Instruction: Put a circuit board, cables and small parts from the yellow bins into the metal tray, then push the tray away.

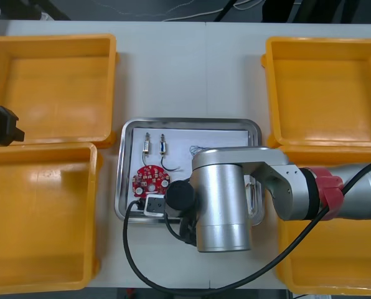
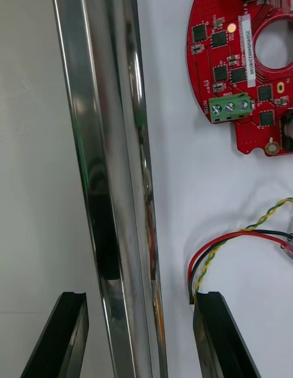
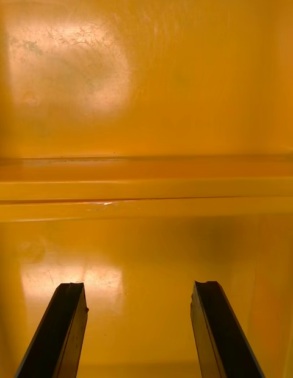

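Note:
The metal tray (image 1: 253, 128), white inside, sits between the yellow bins. In it lie a round red circuit board (image 1: 150, 177), two small metal parts (image 1: 147, 146) and a thin cable (image 1: 198, 149). My right arm (image 1: 223, 199) reaches over the tray's near edge. In the right wrist view my right gripper (image 2: 137, 298) is open and straddles the tray's shiny rim (image 2: 116, 170), one finger (image 2: 58, 335) outside over the table and the other finger (image 2: 223, 335) inside. A red and yellow cable (image 2: 244, 237) and the circuit board (image 2: 244, 66) lie beyond the inside finger. My left gripper (image 3: 140, 292) is open over the left bins.
Two yellow bins (image 1: 48, 81) stand at the left and two yellow bins (image 1: 325, 87) at the right, close to the tray's sides. My left gripper (image 1: 2, 124) is parked at the far left, above the wall (image 3: 146, 189) between the left bins. Bare table (image 1: 192, 68) lies beyond the tray.

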You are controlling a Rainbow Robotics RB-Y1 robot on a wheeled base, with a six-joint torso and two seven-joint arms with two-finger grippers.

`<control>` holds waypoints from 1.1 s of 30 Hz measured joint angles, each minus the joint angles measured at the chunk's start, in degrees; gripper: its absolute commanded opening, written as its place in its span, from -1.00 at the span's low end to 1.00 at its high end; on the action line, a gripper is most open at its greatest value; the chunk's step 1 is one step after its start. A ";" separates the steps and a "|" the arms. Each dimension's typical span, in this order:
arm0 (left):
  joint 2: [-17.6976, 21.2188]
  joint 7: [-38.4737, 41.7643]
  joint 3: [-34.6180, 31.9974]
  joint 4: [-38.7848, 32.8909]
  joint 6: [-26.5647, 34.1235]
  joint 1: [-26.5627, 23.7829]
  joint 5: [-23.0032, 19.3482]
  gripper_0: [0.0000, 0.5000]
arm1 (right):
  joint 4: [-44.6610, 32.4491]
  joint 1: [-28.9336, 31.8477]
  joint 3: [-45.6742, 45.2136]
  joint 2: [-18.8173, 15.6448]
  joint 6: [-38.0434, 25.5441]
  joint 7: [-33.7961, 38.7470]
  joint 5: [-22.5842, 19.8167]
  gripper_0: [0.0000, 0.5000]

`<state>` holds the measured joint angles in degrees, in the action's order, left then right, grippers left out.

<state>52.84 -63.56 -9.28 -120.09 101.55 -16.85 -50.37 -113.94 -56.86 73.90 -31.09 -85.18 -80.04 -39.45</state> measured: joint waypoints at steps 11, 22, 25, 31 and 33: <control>0.00 0.00 0.00 0.00 0.00 0.00 0.00 1.00 | 3.09 -0.12 1.93 3.37 0.02 0.00 1.68 1.00; 0.00 0.00 0.00 -0.01 0.00 0.00 0.00 1.00 | 3.22 -0.14 3.24 3.81 0.02 0.00 3.30 1.00; 0.00 0.00 0.00 -0.01 0.00 0.00 0.00 1.00 | 3.23 -0.14 3.65 3.81 0.03 0.00 4.40 1.00; 0.00 0.00 0.00 -0.01 0.00 0.00 0.00 1.00 | 3.23 -0.14 4.60 3.81 0.18 0.00 5.41 1.00; 0.00 0.00 0.00 -0.01 0.00 0.00 0.00 1.00 | 3.23 -0.13 4.61 3.81 0.19 0.00 5.47 0.96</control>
<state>52.84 -63.56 -9.29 -120.10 101.55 -16.85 -50.37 -110.71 -56.99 78.51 -27.28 -84.98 -80.04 -33.98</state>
